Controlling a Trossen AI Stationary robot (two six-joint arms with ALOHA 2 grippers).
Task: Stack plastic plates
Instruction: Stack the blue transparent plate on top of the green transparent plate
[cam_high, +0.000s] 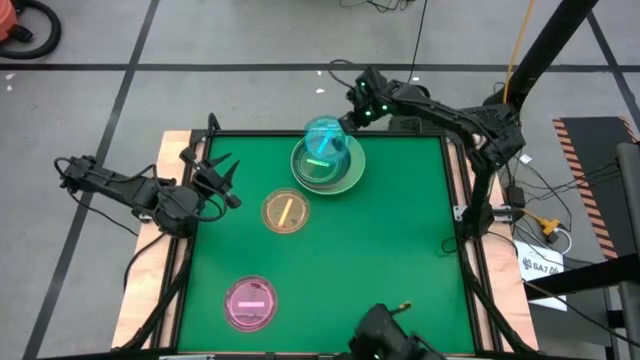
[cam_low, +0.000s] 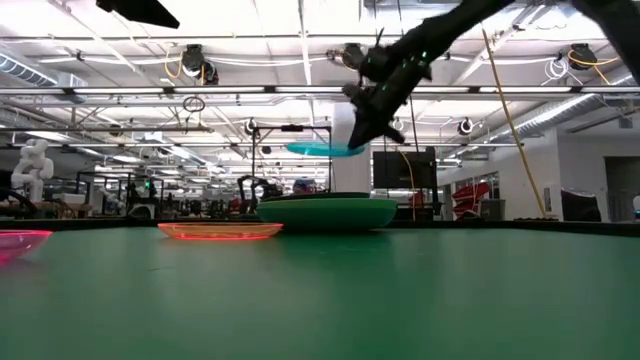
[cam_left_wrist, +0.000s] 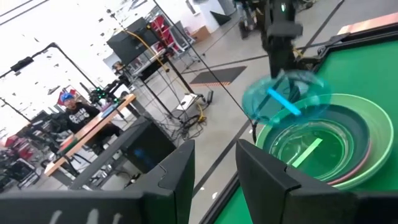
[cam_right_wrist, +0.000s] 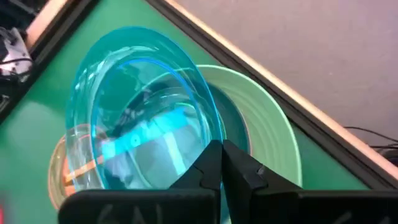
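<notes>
A stack of plates (cam_high: 327, 168) sits near the table's far edge: a large light-green one at the bottom, darker teal and pink ones nested in it, and a small translucent green one on top (cam_left_wrist: 311, 149). My right gripper (cam_high: 350, 118) is shut on a translucent cyan plate (cam_high: 322, 136) above that stack. An amber plate (cam_high: 285, 211) lies flat at mid-table, and a magenta plate (cam_high: 250, 301) lies flat toward the near left. My left gripper (cam_high: 222, 180) waits open at the left edge. My right gripper (cam_right_wrist: 222, 149) pinches the cyan plate's rim (cam_right_wrist: 202, 146) between its two fingers, on the plate's far-right side. It comes slanting down from the table's far right. The plate (cam_low: 325, 148) hangs lifted clear above the stack (cam_low: 327, 212), close to level.
A raised black border (cam_high: 168, 190) frames the green mat. A dark camera mount (cam_high: 385, 335) stands at the near edge. A person (cam_left_wrist: 74, 112) sits at a desk in the room beyond. Bare mat spreads over the right half (cam_high: 400, 250).
</notes>
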